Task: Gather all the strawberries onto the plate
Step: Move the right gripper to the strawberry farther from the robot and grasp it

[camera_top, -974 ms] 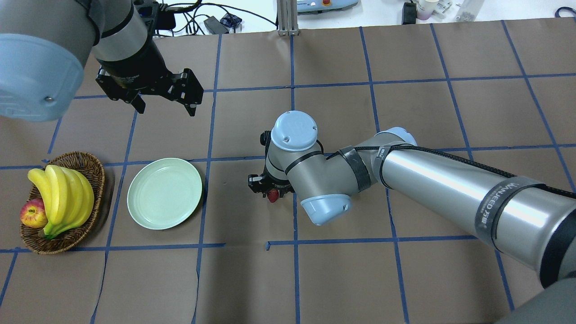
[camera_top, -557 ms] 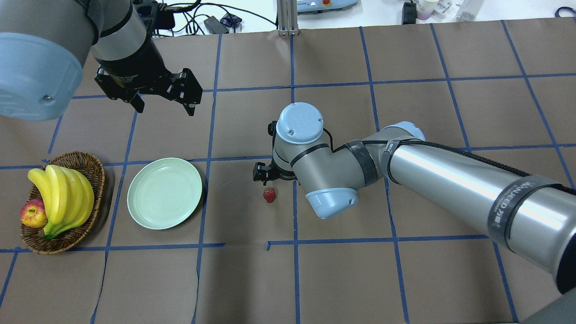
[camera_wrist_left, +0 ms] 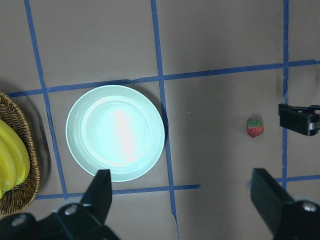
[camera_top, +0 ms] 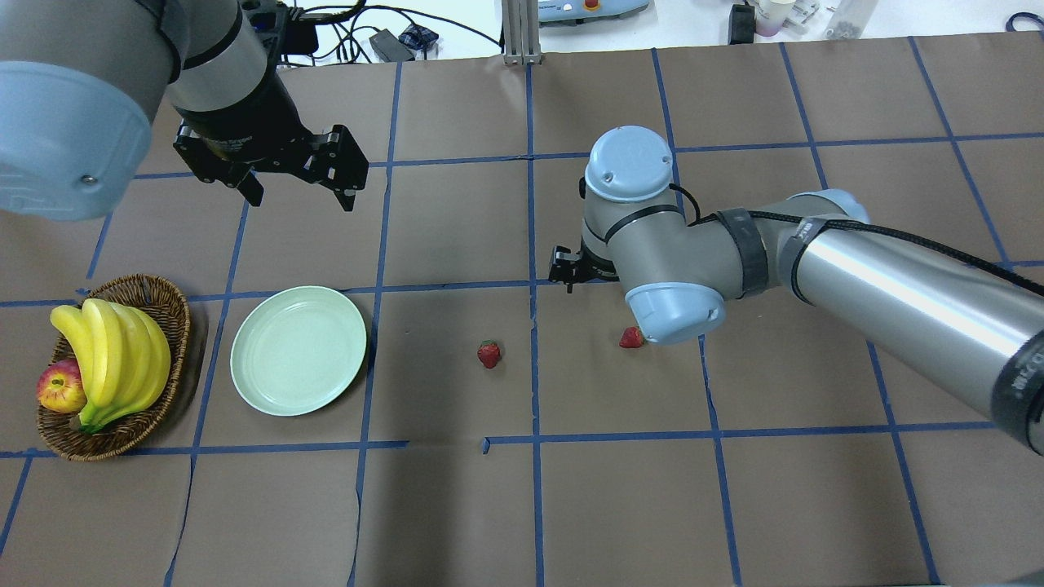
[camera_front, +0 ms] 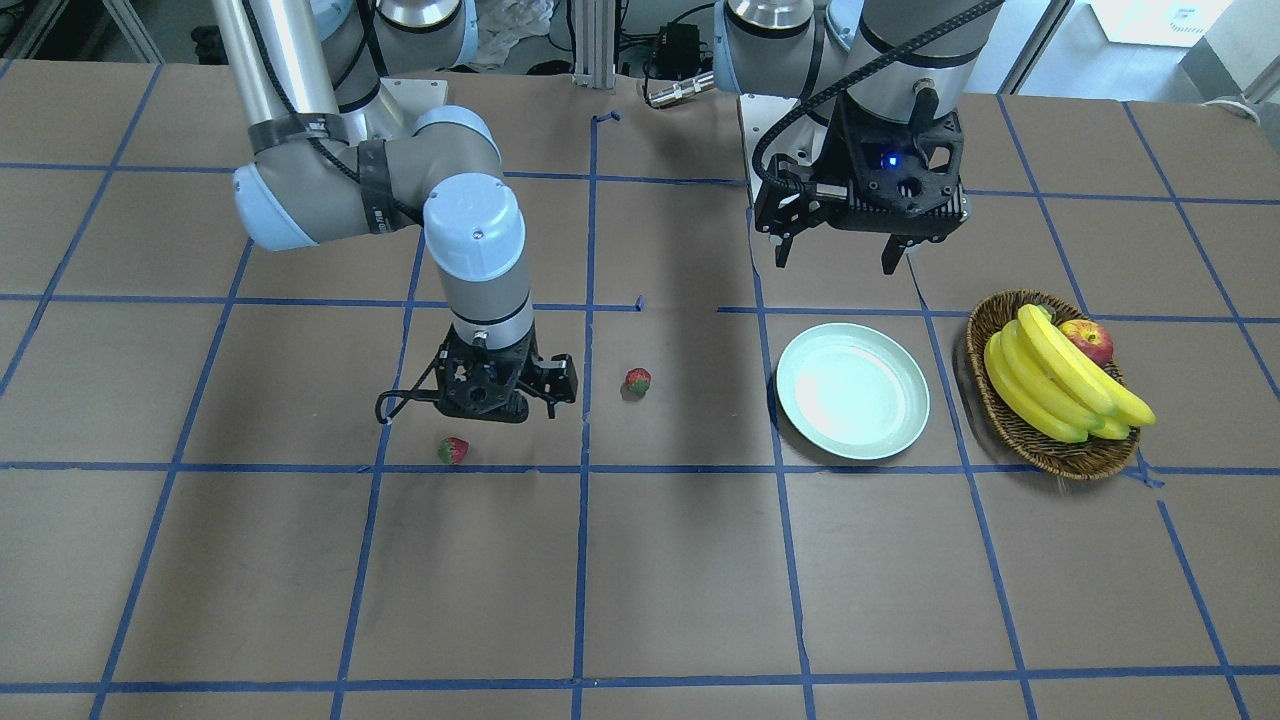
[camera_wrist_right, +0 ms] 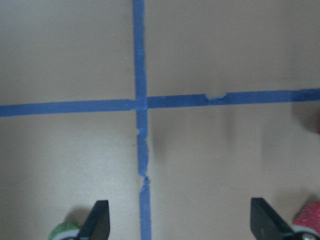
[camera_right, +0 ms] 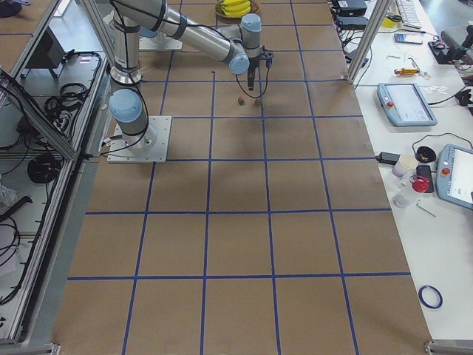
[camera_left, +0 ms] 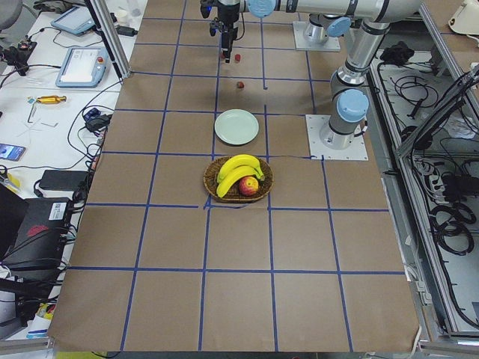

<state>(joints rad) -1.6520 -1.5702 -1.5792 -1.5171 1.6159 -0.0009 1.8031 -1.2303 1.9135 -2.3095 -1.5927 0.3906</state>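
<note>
The pale green plate (camera_top: 298, 350) lies empty at the table's left and also shows in the left wrist view (camera_wrist_left: 115, 132). One strawberry (camera_top: 488, 354) lies on the paper to the right of it. A second strawberry (camera_top: 630, 337) lies further right, partly under my right arm's wrist. A third strawberry is not clearly visible. My right gripper (camera_top: 567, 273) hangs above the table behind and between the two berries. Its wrist view shows the fingers (camera_wrist_right: 100, 220) apart with nothing between them. My left gripper (camera_top: 302, 194) is open and empty, high above the table behind the plate.
A brown wicker basket (camera_top: 175, 314) with bananas (camera_top: 114, 350) and a red-yellow apple (camera_top: 59, 387) stands left of the plate. Blue tape lines cross the brown paper. Cables and devices lie past the table's far edge.
My right gripper has left the strawberry near the table's middle and moved right and further from the robot. That berry stays on the paper. The second strawberry has come into view. The left arm is still.
</note>
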